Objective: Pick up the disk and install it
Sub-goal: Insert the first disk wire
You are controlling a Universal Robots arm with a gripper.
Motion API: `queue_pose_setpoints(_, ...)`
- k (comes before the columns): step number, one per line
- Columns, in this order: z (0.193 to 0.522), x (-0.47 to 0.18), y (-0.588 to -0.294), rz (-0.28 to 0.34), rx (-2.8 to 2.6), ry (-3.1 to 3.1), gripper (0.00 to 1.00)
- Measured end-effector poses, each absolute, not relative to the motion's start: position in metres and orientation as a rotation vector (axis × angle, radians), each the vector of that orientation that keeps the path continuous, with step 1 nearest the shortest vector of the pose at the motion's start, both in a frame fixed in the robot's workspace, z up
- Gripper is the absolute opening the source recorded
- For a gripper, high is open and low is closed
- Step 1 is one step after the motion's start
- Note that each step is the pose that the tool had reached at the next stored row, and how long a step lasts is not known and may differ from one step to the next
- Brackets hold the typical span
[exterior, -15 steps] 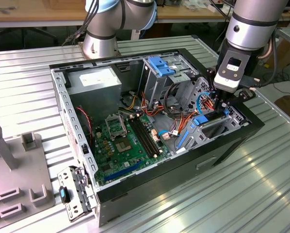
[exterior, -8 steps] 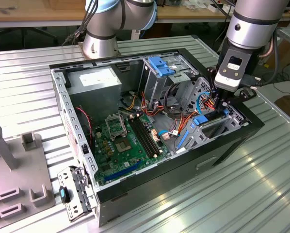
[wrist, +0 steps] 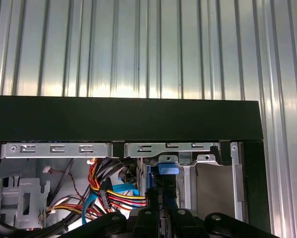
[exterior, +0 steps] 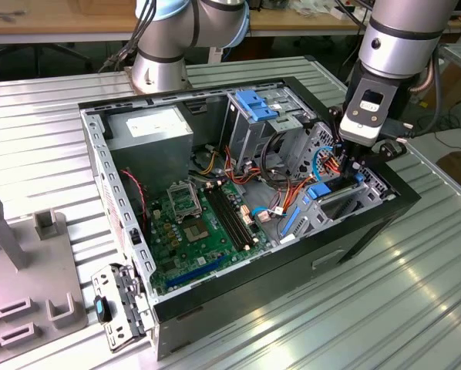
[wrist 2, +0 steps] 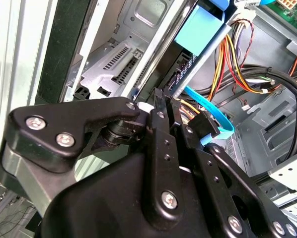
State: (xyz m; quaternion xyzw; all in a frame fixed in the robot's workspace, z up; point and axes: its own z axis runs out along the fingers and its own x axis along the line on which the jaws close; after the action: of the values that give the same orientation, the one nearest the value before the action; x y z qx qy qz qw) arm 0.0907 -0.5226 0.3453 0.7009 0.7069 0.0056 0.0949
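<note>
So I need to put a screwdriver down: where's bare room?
The ribbed metal table beside the computer case, toward the exterior view's right, is bare. Inside, it's crowded: cables and the drive cage pack the space around the pincer.

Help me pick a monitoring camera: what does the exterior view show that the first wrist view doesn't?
Exterior view adds: green motherboard, grey power supply box, fixed blue plastic bracket. First wrist view adds: slotted silver metal rail under the case rim. Both share: black computer case, ribbed silver metal table, red-yellow-orange wire bundle, black end effector.
</note>
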Motion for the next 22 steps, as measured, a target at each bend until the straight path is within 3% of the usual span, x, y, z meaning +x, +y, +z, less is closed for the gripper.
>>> queue_pose_setpoints(16,0.3445,0.0917,-0.5243,0.028,2.105,2.082,0.16)
queue_pose_setpoints(22,0.3444,0.0927,-0.5296,0.072,2.136,2.093,0.16)
